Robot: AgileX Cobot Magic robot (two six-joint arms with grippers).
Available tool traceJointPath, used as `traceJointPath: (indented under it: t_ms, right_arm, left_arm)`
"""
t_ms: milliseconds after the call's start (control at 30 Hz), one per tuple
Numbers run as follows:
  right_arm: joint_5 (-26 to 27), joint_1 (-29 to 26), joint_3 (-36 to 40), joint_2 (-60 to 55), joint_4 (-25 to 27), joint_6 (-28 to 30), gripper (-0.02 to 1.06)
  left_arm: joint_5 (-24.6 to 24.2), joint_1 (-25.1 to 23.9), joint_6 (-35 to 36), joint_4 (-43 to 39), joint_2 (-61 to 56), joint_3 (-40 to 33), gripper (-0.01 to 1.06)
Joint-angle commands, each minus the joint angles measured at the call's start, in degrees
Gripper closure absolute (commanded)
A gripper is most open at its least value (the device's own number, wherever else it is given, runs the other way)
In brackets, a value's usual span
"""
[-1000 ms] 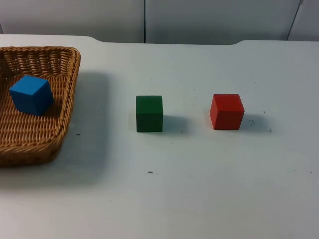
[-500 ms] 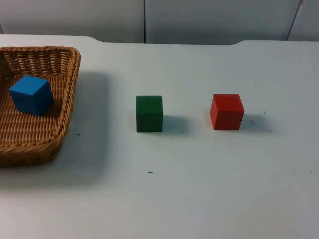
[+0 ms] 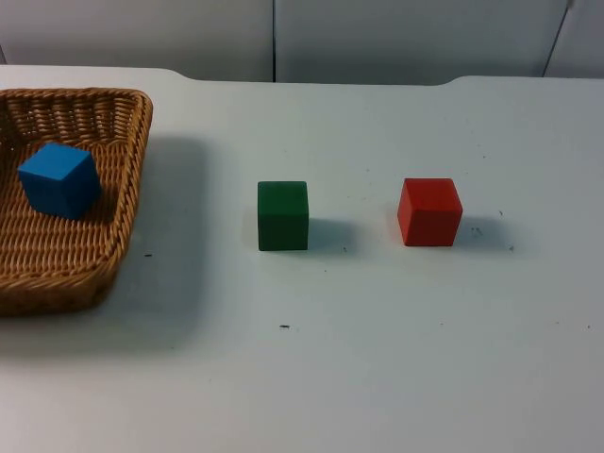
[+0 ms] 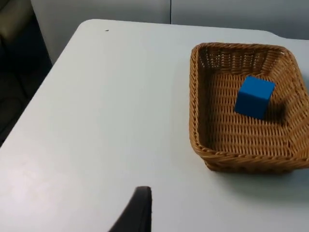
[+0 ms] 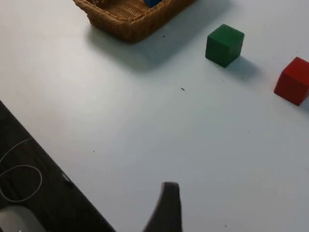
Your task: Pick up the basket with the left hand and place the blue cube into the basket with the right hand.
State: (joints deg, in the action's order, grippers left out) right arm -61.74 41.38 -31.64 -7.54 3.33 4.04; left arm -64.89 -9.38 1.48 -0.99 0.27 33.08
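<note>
On the white bench (image 3: 396, 359), nearest the lower edge of the top view at the left, sits the wicker basket (image 3: 118, 236), resting on the surface with the blue cube (image 3: 58, 178) lying inside it. Farther in, the green cube (image 3: 283, 215) stands at mid-frame and the red cube (image 3: 429, 211) to its right, well apart. The left gripper (image 4: 137, 212) hangs clear of the basket, holding nothing; the right gripper (image 5: 166, 208) hangs well away from both basket and cube, also empty. How wide either is open, I cannot tell.
</note>
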Motion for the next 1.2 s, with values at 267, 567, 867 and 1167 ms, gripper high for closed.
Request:
traceJointPath:
  t_ms: [267,567,867,1167]
  right_arm:
    - [0.0,-0.1,2.3,4.1,-4.2,-3.1,0.32]
    - [0.0,-0.1,2.3,4.1,-7.5,-3.7,0.32]
    - [0.0,-0.1,2.3,4.1,-5.0,-3.6,0.32]
    - [-0.1,-0.1,2.3,4.1,-4.5,-3.7,0.32]
  left_arm:
    - [3.0,-0.2,2.1,-0.1,-0.3,-3.8,0.14]
    - [3.0,-0.2,2.1,-0.1,-0.3,-3.7,0.14]
    - [3.0,4.3,1.7,0.1,-0.3,-3.7,0.14]
    - [3.0,10.7,-0.1,1.3,-0.3,-3.7,0.14]
